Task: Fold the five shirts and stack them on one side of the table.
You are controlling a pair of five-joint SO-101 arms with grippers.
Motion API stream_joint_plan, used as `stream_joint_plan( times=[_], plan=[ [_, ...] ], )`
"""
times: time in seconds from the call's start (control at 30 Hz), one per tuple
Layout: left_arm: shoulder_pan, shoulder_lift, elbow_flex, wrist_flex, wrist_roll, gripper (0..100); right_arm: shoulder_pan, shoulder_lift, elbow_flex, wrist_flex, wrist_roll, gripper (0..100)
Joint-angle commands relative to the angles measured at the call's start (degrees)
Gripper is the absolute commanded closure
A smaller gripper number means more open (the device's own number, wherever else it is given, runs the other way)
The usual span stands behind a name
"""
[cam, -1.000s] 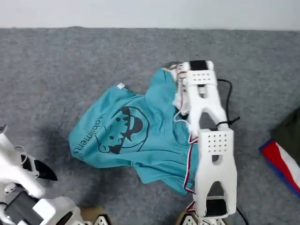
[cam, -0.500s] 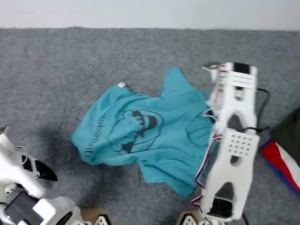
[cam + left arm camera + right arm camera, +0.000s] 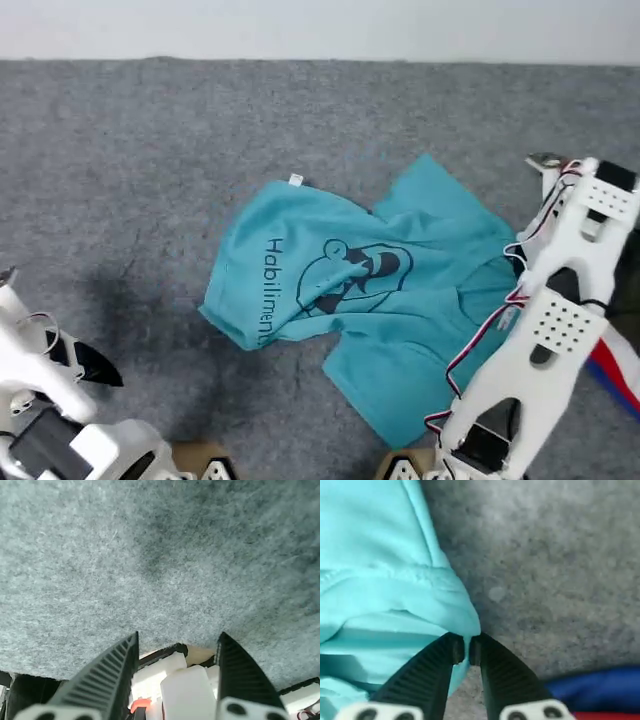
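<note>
A teal shirt (image 3: 370,290) with a dark cartoon print lies rumpled on the grey felt table (image 3: 150,160) in the high view, spread from the middle toward the right. My right gripper (image 3: 466,650) is shut on the teal shirt (image 3: 380,570), pinching a fold of its edge at the right side of the cloth, just over the felt. The right arm (image 3: 550,330) rises from the front edge and covers the shirt's right part. My left gripper (image 3: 175,645) stands open over bare felt at the front left, holding nothing.
A dark green garment (image 3: 630,290) and a red, white and blue one (image 3: 610,360) lie at the right edge. The blue and red cloth (image 3: 600,690) lies close to the right gripper. A white wall (image 3: 320,28) borders the table's far side.
My right gripper has dragged the teal shirt to the right, and the cloth has spread out wider. The left arm has not moved.
</note>
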Motion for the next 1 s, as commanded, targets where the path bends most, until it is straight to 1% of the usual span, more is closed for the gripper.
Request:
stream_joint_plan(
  times=[0.0, 0.1, 0.13, 0.2, 0.3, 0.4, 0.47, 0.53, 0.6, 0.67, 0.83, 0.97],
  plan=[
    [0.2, -0.7, 0.0, 1.8, -0.8, 76, -1.1, -3.8, -0.7, 2.3, 0.0, 82.6],
    [2.5, -0.7, -2.2, 1.8, -2.7, 76, -1.7, -6.2, -0.7, 2.3, -2.8, 60.3],
    [4.1, -0.7, -3.9, 1.8, -2.5, 76, -1.8, -7.4, -0.9, 2.3, -2.9, 55.2],
    [7.9, -0.3, -8.7, 1.8, -0.4, 75, -2.4, -10.2, -0.9, 2.3, -3.1, 50.3],
    [16.2, -0.1, -16.5, 1.7, 5.1, 75, -3.6, -14.5, -0.5, 2.3, -4.0, 51.6],
    [27.9, 2.0, -24.9, 1.7, 10.5, 71, -5.8, -18.1, 0.0, 2.3, -5.8, 54.1],
    [34.9, 5.8, -32.0, 1.4, 15.1, 68, -7.2, -20.3, 2.9, 2.3, -6.0, 55.0],
    [40.4, 11.6, -40.0, -0.1, 19.8, 67, -8.7, -22.5, 8.2, 2.3, -6.0, 55.4],
    [43.9, 19.3, -48.9, -0.7, 23.8, 67, -9.3, -24.9, 14.8, 2.3, -6.0, 55.7],
    [46.5, 28.0, -58.8, 1.3, 26.0, 67, -9.3, -27.5, 21.4, 2.3, -5.8, 56.1],
    [51.9, 46.8, -76.1, 1.9, 26.4, 67, -9.2, -32.7, 33.3, 2.2, -5.7, 56.1],
    [57.8, 55.5, -85.1, 1.9, 26.1, 67, -9.2, -35.8, 38.1, 1.9, -5.6, 56.1]
  ],
)
